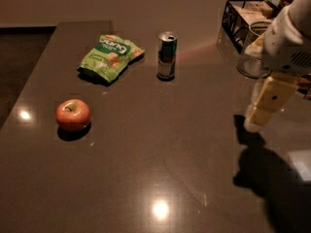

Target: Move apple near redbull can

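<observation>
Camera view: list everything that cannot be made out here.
1. Gripper, hanging over the right side of the table: the arm above it is cut off by the right edge.
2. Glass cup: its right part is hidden behind the arm.
3. Wire basket: its contents are partly hidden.
4. Redbull can: its lettering is lost in dim light.
</observation>
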